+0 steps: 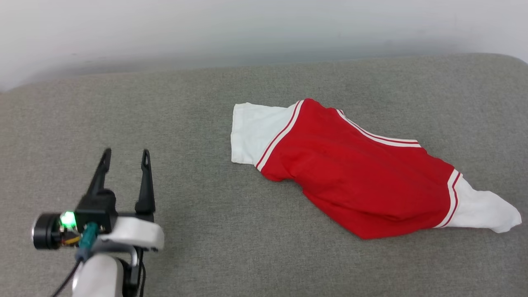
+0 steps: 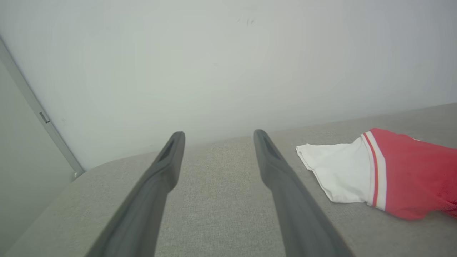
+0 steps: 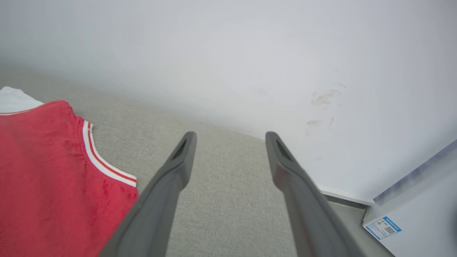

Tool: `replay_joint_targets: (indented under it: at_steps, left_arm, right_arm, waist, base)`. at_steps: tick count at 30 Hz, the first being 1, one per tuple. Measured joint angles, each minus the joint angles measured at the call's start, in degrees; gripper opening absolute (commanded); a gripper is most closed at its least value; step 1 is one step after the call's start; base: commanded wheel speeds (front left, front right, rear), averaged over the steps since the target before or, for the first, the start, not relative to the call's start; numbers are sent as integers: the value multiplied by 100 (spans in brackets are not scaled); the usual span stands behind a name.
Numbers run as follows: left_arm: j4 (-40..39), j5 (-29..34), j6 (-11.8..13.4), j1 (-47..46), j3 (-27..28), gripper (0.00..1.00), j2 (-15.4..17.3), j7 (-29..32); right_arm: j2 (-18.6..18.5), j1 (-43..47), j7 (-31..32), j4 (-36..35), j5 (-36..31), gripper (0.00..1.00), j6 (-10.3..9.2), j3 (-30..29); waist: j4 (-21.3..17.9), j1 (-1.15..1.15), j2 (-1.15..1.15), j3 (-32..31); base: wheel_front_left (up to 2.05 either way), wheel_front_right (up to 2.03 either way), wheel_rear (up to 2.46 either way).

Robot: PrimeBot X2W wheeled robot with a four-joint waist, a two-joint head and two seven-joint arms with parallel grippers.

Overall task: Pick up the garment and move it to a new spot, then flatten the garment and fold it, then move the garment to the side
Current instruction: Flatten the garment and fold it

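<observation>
"Two grippers are to be accounted for. How are the fingers set, taken from the left?"

"On the left gripper (image 1: pixel 126 152) the fingers are spread wide and nothing is held. It is poised over the near left corner of the grey padded surface (image 1: pixel 198 95), well apart from the garment (image 1: pixel 354 177). In the left wrist view the same open fingers (image 2: pixel 171 160) are aimed at the wall, with the garment (image 2: pixel 410 175) off to one side."

"And where is the garment placed?"

"It is laid right of the middle, slanting from the far centre toward the near right edge. One white sleeve is turned toward the middle and the other almost reaches the right edge. It is rumpled and doubled over itself, so flattening is judged to be the step in hand. The right gripper (image 3: pixel 230 135) is likewise open and empty, out of the head view, off the near right side."

"What could be spoiled from here?"

"If only the top layer is pinched, the cloth could be bunched rather than spread. If it is pulled rightward, the near sleeve could be dragged over the edge. If the pulls are uneven, the body could be twisted. The padding itself might be caught by low fingers."
</observation>
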Motion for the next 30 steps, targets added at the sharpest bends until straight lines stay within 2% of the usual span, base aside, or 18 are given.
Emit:
replay_joint_targets:
  at_steps: [3, 7, 10, 12, 15, 19, 27, 30]
  left_arm:
    - [280, -3, -133, -478, 8, 100, 197, 24]
    - [485, -5, -355, -1190, -38, 100, 468, 332]
    - [632, -11, -530, -1797, -152, 100, 647, 726]
    - [725, -14, -657, -2235, -326, 100, 773, 1089]
    - [869, -122, -771, -2888, -639, 100, 931, 1656]
    - [1116, -566, -828, -3716, -1365, 100, 1165, 2799]
    - [1189, -2314, -834, -5165, -3254, 100, 1874, 5172]
    - [1200, -2917, -835, -5542, -3757, 100, 2014, 5982]
  right_arm:
    - [792, 303, -377, -322, -689, 100, 0, -1043]
    - [2011, 914, -481, -1287, -1474, 100, 0, -2089]
    - [2839, 1388, -493, -2108, -1870, 100, 1, -2396]
    - [3257, 1666, -495, -2547, -2059, 100, 0, -2431]
    - [3628, 1940, -497, -2922, -2164, 100, 0, -2401]
    - [3858, 2117, -498, -3300, -2318, 100, 1, -2246]
    - [4135, 2256, -498, -3691, -2315, 100, 0, -1996]
    - [4184, 2242, -498, -3726, -2315, 100, 1, -1922]
  waist:
    - [-57, 0, 0, 49]
    - [-126, 0, 0, 148]
    - [-176, 0, 0, 249]
    - [-208, 0, 0, 323]
    - [-265, 0, 0, 444]
    - [-362, 0, 0, 614]
    - [-618, 1, 0, 1013]
    - [-724, 0, 0, 1179]
  base:
    - [0, 0, 0]
    - [0, 0, 0]
    - [0, 0, 0]
    - [0, 0, 0]
    - [0, 0, 0]
    - [0, 0, 0]
    - [0, 0, 0]
    - [0, 0, 0]
